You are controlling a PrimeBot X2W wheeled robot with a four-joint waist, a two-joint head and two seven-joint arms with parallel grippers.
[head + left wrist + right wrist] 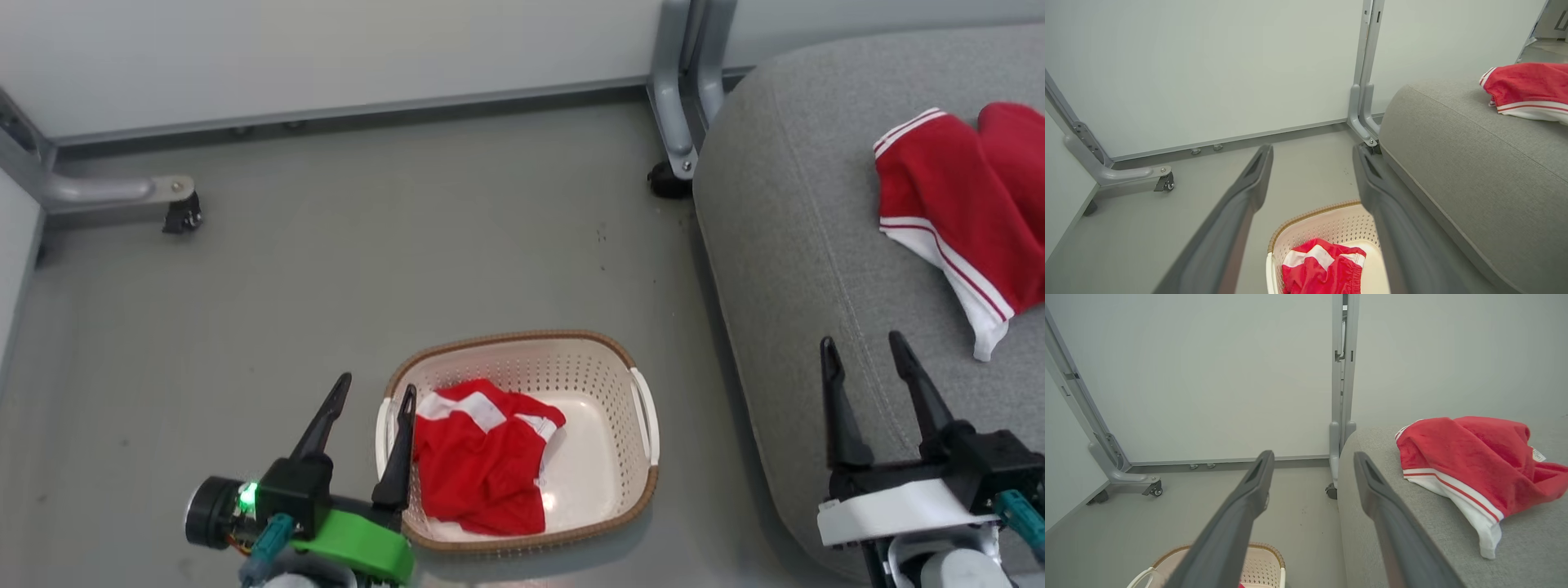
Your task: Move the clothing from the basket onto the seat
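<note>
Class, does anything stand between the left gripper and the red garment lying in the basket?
Nothing visible does. The red garment lies uncovered in the basket, which is open from above. The open left gripper is at the basket's left rim.

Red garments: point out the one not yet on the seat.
The crumpled red garment lying inside the basket on the floor, beside the open left pincer. The other garment already lies spread on the grey seat.
</note>
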